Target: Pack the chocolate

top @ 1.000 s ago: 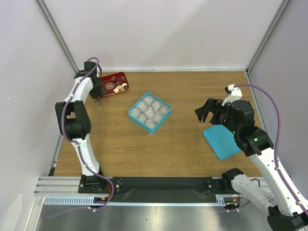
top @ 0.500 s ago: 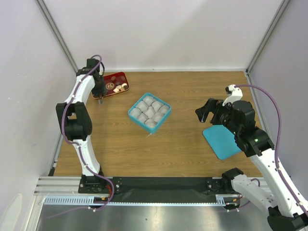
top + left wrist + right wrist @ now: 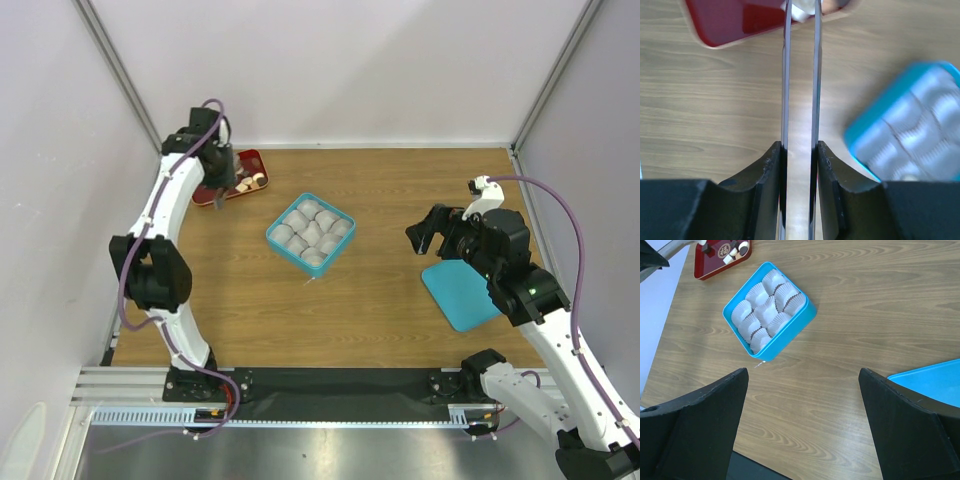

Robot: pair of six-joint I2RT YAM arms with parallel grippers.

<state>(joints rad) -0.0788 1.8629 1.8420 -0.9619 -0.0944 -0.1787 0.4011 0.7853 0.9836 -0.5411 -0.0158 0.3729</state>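
Tabletop [image 3: 865, 315]: paper cups [image 3: 767, 307] fill box [image 3: 790, 332], chocolate [image 3: 742, 247] on tray [image 3: 707, 270].

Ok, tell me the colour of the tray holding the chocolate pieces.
The tray is red with a gold emblem; the right wrist view shows it best.

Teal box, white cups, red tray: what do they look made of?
Teal box: likely card or plastic, matte, even colour, crisp thin walls. White cups: thin paper, pleated crinkled sides. Red tray: possibly lacquered plastic, glossy, with soft reflections; cannot confirm.
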